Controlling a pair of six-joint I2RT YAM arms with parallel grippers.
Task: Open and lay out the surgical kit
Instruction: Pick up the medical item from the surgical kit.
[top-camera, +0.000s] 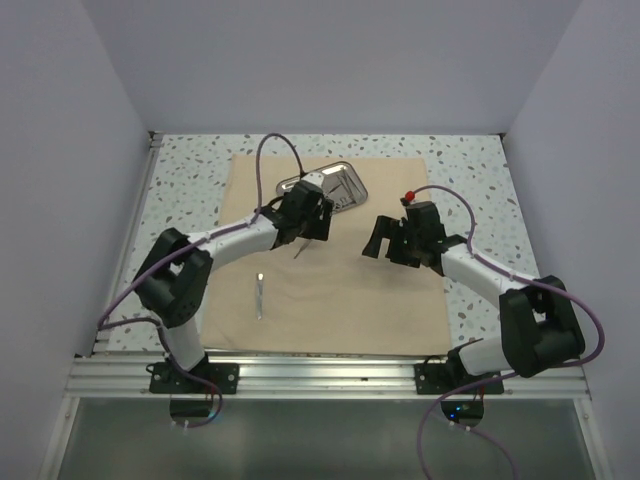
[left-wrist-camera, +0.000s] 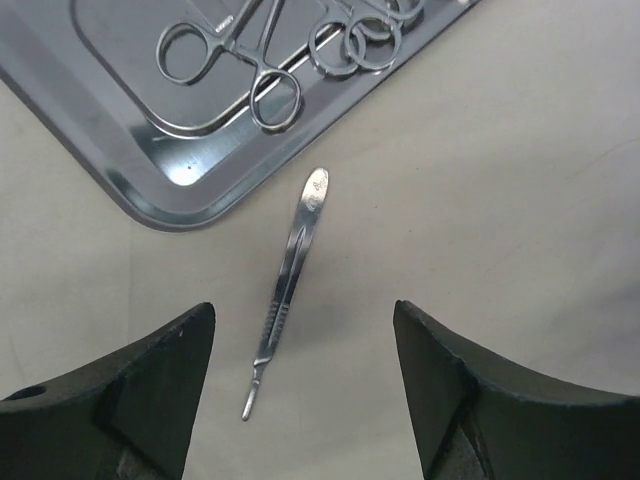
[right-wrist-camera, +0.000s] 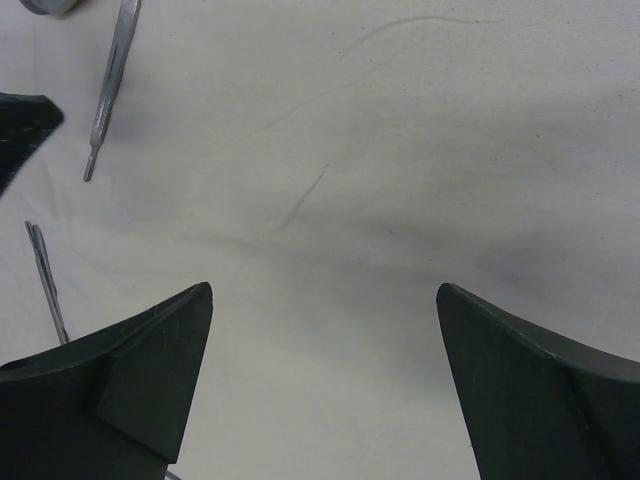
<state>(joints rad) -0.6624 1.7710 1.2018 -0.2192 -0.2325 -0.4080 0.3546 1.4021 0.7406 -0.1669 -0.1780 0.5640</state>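
While left hand (left-wrist-camera: 302, 325) hovers open over scalpel handle (left-wrist-camera: 288, 280) on unfolded cloth wrap (top-camera: 390, 300), just beside steel tray (left-wrist-camera: 120, 165) holding ring-handled instruments (left-wrist-camera: 270, 85), right hand (right-wrist-camera: 325, 300) hangs open. Laying-out step; next likely: lower, pinch thin handle squarely.

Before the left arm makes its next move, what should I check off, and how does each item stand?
1. Cloth wrap spread out flat: ok.
2. Left gripper open and straddling the scalpel handle: ok.
3. Scalpel handle lying on the cloth, apart from the steel tray rim: ok.
4. Right gripper open, empty, over bare cloth and apart from the left gripper: ok.
5. Tray emptied: not ok, ring-handled instruments lie in it.
6. Height of the left gripper above the cloth: cannot tell.
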